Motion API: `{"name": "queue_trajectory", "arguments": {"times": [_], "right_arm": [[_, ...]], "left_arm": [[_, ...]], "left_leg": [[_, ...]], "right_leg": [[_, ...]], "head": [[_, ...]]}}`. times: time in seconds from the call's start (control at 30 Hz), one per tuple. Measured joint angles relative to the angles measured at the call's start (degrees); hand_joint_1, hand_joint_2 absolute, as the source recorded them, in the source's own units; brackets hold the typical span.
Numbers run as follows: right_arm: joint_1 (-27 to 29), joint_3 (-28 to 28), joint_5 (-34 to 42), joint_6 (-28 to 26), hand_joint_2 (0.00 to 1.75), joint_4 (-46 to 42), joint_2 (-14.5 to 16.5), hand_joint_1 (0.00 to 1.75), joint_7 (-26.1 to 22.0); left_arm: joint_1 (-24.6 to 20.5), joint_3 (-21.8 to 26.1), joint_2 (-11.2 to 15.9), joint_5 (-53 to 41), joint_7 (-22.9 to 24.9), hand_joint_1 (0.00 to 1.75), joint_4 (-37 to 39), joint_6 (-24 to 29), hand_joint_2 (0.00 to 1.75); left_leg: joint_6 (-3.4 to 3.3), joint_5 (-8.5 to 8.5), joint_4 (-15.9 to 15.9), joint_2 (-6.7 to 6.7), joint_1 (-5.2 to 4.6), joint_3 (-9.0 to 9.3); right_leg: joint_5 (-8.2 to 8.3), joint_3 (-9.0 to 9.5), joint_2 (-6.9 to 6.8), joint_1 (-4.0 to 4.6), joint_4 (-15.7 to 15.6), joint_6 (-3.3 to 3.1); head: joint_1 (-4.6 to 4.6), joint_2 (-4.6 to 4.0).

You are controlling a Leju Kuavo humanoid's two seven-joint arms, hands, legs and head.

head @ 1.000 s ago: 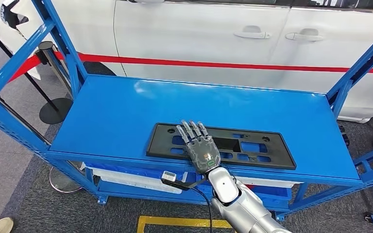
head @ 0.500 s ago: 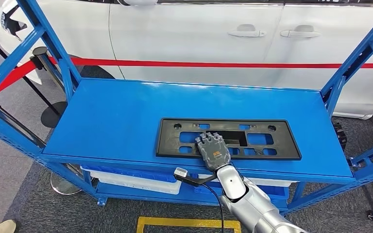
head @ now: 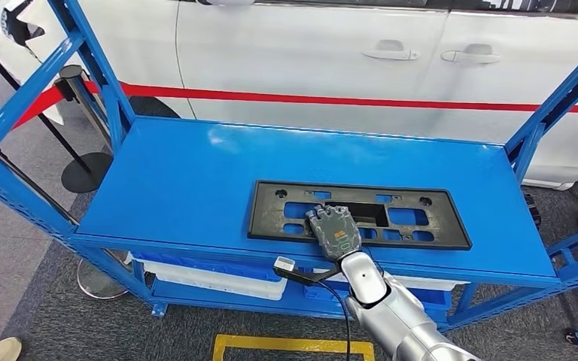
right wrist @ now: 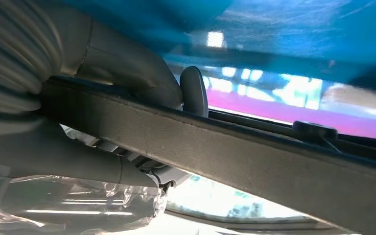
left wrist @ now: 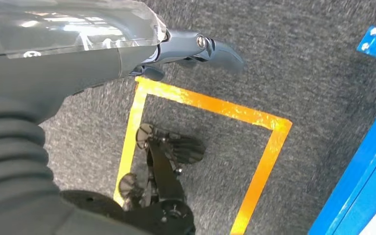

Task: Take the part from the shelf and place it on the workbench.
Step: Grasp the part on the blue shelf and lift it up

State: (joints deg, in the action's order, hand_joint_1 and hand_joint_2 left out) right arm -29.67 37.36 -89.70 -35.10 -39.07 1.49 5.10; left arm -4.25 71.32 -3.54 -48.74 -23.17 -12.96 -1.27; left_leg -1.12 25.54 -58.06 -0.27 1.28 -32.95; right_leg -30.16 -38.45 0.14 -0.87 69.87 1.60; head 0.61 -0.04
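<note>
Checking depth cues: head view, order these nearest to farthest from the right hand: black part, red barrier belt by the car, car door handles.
1. black part, under the right hand on the shelf.
2. red barrier belt, in front of the car behind.
3. door handles, higher on the car.

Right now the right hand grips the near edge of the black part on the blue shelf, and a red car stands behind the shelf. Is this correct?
Not quite: the car is white and has a red barrier belt in front of it, as the head view shows. The rest holds: the right hand grips the near edge of the black part on the blue shelf.
</note>
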Motion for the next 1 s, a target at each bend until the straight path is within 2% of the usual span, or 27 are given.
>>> {"name": "queue_trajectory", "arguments": {"times": [0.07, 0.1, 0.17, 0.2, 0.27, 0.3, 0.37, 0.4, 0.43, 0.47, 0.5, 0.57, 0.6, 0.63, 0.73, 0.77, 0.83, 0.9, 0.93, 0.97, 1.0], "right_arm": [[0.0, -0.6, 0.3, -0.1, 1.75, -0.1, 0.1, 1.66, -0.8], [0.1, -0.9, 0.9, -0.2, 1.75, -0.4, 0.2, 1.66, -1.6], [0.6, -1.7, 3.7, -0.4, 1.75, -1.5, 0.3, 1.66, -4.5], [1.0, -2.3, 6.4, -0.4, 1.75, -2.7, 0.3, 1.66, -7.0], [2.0, -3.6, 15.3, 0.2, 1.75, -6.8, 0.2, 1.66, -13.8], [2.5, -4.3, 20.6, 1.0, 1.75, -9.7, 0.1, 1.66, -17.7], [3.4, -5.4, 29.1, 2.6, 1.75, -15.6, -0.2, 1.66, -23.5], [3.9, -5.8, 32.5, 3.3, 1.75, -18.2, -0.4, 1.66, -25.6], [4.5, -6.2, 36.5, 4.1, 1.75, -20.8, -0.7, 1.66, -28.0], [5.3, -6.7, 41.4, 5.0, 1.75, -23.5, -1.1, 1.66, -31.0], [6.1, -7.1, 46.4, 6.1, 1.75, -26.6, -1.7, 1.66, -33.9], [7.1, -7.9, 54.0, 8.1, 1.75, -32.5, -2.6, 1.66, -37.8], [7.5, -8.2, 55.9, 8.9, 1.75, -34.9, -2.9, 1.66, -38.3], [7.9, -8.5, 56.9, 9.4, 1.75, -36.7, -3.2, 1.66, -38.5], [9.6, -9.0, 62.6, 11.9, 1.75, -41.5, -4.1, 1.66, -40.9], [9.9, -9.0, 67.0, 13.7, 1.75, -43.7, -4.6, 1.66, -42.3], [10.4, -9.1, 76.9, 18.9, 1.75, -49.3, -5.9, 1.66, -44.3], [10.8, -9.4, 84.7, 25.8, 1.75, -55.4, -6.8, 1.66, -44.9], [11.1, -9.8, 87.8, 29.6, 1.75, -58.3, -6.9, 1.66, -44.9], [11.4, -10.4, 90.8, 33.5, 1.75, -61.1, -7.0, 1.66, -44.9], [11.5, -11.2, 93.8, 37.3, 1.75, -63.6, -6.9, 1.66, -44.8]], "left_arm": [[0.0, 0.0, 0.0, 0.2, 0.0, 0.0, 0.0, -0.2, 1.75], [-0.1, 0.1, 0.0, 0.4, -0.1, 0.0, 0.0, -0.4, 1.75], [-0.1, 0.3, 0.0, 0.8, -0.5, 0.0, 0.0, -1.2, 1.75], [0.0, 0.4, 0.0, 1.1, -0.7, 0.0, 0.0, -1.8, 1.75], [0.0, 0.9, 0.1, 1.8, -0.9, 0.0, 0.0, -3.7, 1.75], [0.0, 1.1, 0.1, 2.2, -1.0, 0.0, 0.0, -4.7, 1.75], [0.1, 1.6, 0.2, 2.7, -1.3, 0.0, 0.0, -6.2, 1.75], [0.1, 1.8, 0.2, 2.9, -1.6, 0.0, 0.0, -6.7, 1.75], [0.2, 2.0, 0.2, 3.1, -2.0, 0.0, 0.0, -7.1, 1.75], [0.2, 2.2, 0.2, 3.3, -2.4, 0.0, 0.0, -7.6, 1.75], [0.3, 2.4, 0.2, 3.6, -2.8, 0.0, 0.0, -8.1, 1.75], [0.4, 2.8, 0.4, 4.0, -3.3, 0.0, 0.0, -8.8, 1.75], [0.3, 3.0, 0.4, 4.1, -3.4, 0.0, 0.0, -9.0, 1.75], [0.3, 3.1, 0.4, 4.2, -3.5, 0.0, 0.0, -9.1, 1.75], [0.3, 3.3, 0.4, 4.0, -3.5, 0.0, 0.0, -9.2, 1.75], [0.3, 3.3, 0.4, 3.8, -3.4, 0.0, 0.0, -9.0, 1.75], [0.2, 3.3, 0.4, 3.2, -3.1, 0.0, 0.0, -8.5, 1.75], [0.2, 3.3, 0.4, 2.7, -2.9, 0.0, 0.0, -7.9, 1.75], [0.2, 3.3, 0.4, 2.6, -2.8, 0.0, 0.0, -7.7, 1.75], [0.2, 3.3, 0.4, 2.5, -2.8, 0.0, 0.0, -7.5, 1.75], [0.1, 3.3, 0.4, 2.4, -2.8, 0.0, 0.0, -7.3, 1.75]], "left_leg": [[0.32, 0.11, 0.0, -0.11, -0.08, 0.14], [0.6, 0.13, -0.1, -0.15, -0.14, 0.07], [1.31, 0.06, 0.0, -0.18, -0.21, -0.09], [1.69, 0.08, 0.1, -0.18, -0.18, -0.07], [2.21, 1.25, -1.2, -0.11, -0.11, -0.49], [2.34, 2.75, -3.6, -0.08, -0.08, -1.43], [2.46, 6.61, -11.2, -0.03, -0.03, -4.76], [2.52, 7.89, -14.7, -0.03, -0.02, -6.34], [2.57, 8.16, -16.6, -0.02, -0.02, -7.18], [2.57, 7.29, -16.1, -0.01, -0.02, -6.91], [2.53, 5.47, -13.2, 0.02, 0.01, -5.46], [2.35, 2.07, -5.0, 0.09, -0.02, -1.35], [2.12, 1.24, -2.2, 0.05, -0.07, 0.08], [1.83, 1.08, -0.8, -0.01, -0.16, 0.71], [0.67, 0.8, -0.4, -0.12, -0.29, 0.68], [0.3, 0.6, -0.2, -0.1, -0.24, 0.63], [-0.16, 0.31, 0.0, -0.03, -0.09, 0.44], [-0.24, 0.27, 0.0, -0.02, -0.11, 0.17], [-0.25, 0.28, 0.0, -0.03, -0.12, 0.12], [-0.22, 0.31, 0.0, -0.08, -0.13, 0.15], [-0.19, 0.38, -0.1, -0.17, -0.12, 0.26]], "right_leg": [[3.36, 3.76, -0.01, 0.17, -8.0, -0.49], [4.05, 4.85, 0.01, 0.34, -10.5, -0.72], [4.0, 5.25, 0.08, 0.71, -11.7, -1.1], [4.11, 5.24, 0.12, 0.62, -11.9, -1.39], [4.38, 5.54, 0.09, 0.42, -12.4, -2.18], [4.51, 5.7, 0.05, 0.32, -12.7, -2.56], [4.49, 5.82, 0.04, 0.53, -12.8, -3.04], [4.46, 5.9, 0.05, 0.66, -12.8, -3.13], [4.41, 6.0, 0.07, 0.77, -12.8, -3.18], [4.34, 6.12, 0.08, 0.82, -12.7, -3.16], [4.24, 6.24, 0.12, 0.82, -12.6, -3.08], [3.89, 6.28, 0.34, 0.87, -12.1, -2.69], [3.75, 6.2, 0.49, 0.93, -11.9, -2.41], [3.68, 6.11, 0.6, 1.02, -11.7, -2.13], [3.65, 5.9, 0.67, 0.91, -11.6, -1.24], [2.93, 5.47, 0.61, 0.8, -10.7, -0.91], [-0.38, 3.02, 0.48, 0.56, -5.5, -0.28], [-3.88, -0.7, 0.39, 0.43, 2.1, 0.19], [-4.35, -1.91, 0.35, 0.37, 4.5, 0.31], [-3.55, -2.05, 0.31, 0.31, 4.6, 0.33], [-1.74, -1.12, 0.26, 0.24, 2.5, 0.26]], "head": [[0.0, 0.0], [0.01, 0.0], [0.04, 0.0], [0.05, 0.0], [0.07, 0.0], [0.09, 0.0], [0.12, 0.0], [0.11, 0.0], [0.11, 0.0], [0.11, 0.0], [0.11, 0.0], [0.12, 0.0], [0.07, 0.0], [0.03, 0.0], [-0.04, 0.0], [-0.11, 0.0], [-0.3, 0.0], [-0.4, 0.0], [-0.39, 0.0], [-0.39, 0.0], [-0.39, 0.0]]}}
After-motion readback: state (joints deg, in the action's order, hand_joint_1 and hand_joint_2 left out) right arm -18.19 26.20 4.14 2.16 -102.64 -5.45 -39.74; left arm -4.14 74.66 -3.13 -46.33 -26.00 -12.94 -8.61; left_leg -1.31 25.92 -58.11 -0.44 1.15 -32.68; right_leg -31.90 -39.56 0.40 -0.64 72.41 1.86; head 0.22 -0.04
